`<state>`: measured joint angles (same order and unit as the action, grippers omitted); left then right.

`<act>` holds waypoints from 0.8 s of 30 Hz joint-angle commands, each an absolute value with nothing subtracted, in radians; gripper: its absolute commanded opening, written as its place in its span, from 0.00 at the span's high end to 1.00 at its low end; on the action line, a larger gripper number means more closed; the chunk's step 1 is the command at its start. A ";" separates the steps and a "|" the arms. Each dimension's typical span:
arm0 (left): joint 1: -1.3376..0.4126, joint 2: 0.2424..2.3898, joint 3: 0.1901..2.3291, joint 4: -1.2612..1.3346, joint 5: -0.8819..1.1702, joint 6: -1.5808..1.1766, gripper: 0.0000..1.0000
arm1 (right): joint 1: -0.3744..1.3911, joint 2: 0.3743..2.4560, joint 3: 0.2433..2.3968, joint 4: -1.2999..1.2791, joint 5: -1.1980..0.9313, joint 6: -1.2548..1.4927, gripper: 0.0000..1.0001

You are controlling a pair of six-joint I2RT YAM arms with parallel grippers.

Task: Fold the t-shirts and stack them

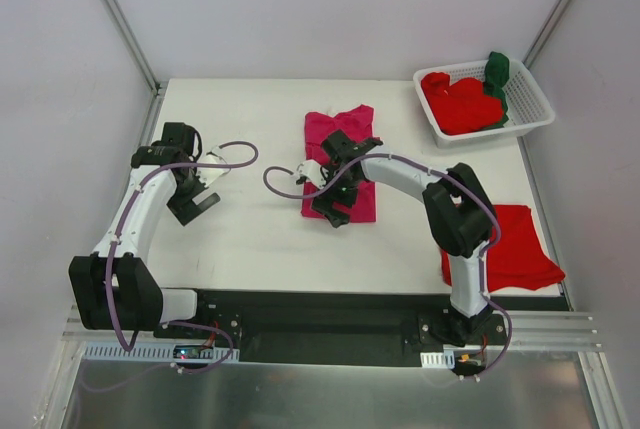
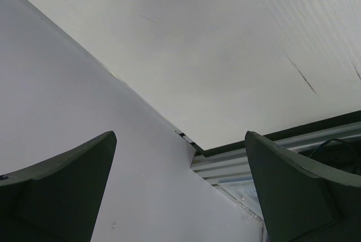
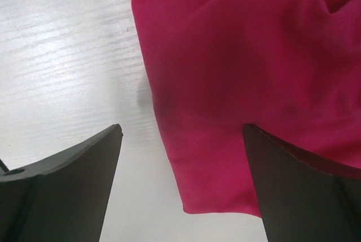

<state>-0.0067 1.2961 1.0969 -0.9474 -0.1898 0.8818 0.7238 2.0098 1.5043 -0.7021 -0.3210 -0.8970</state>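
magenta shirt [image 1: 338, 134] left of the white slotted basket [image 1: 527, 97]; red shirts [image 1: 460, 104] and a dark green one [image 1: 497, 67] inside it.

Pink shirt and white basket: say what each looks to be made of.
Pink shirt: soft matte cloth, probably a cotton knit; it lies in loose folds with no shine. Basket: hard white plastic, it seems; its thin slotted walls hold a stiff shape.

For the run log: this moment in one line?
left gripper open, empty | right gripper open, at magenta t-shirt edge | red t-shirt lying far right | basket: red shirts, green shirt
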 commanded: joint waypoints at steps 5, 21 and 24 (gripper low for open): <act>-0.008 1.295 1.114 -0.962 -0.167 0.882 0.01 | 0.762 1.968 1.528 -0.744 -0.353 -0.899 0.10; -0.009 1.295 1.115 -0.959 -0.164 0.881 0.01 | 0.802 1.962 1.505 -0.844 -0.420 -0.893 0.12; -0.009 1.292 1.111 -0.957 -0.164 0.882 0.01 | 0.810 1.980 1.509 -0.893 -0.472 -0.902 0.12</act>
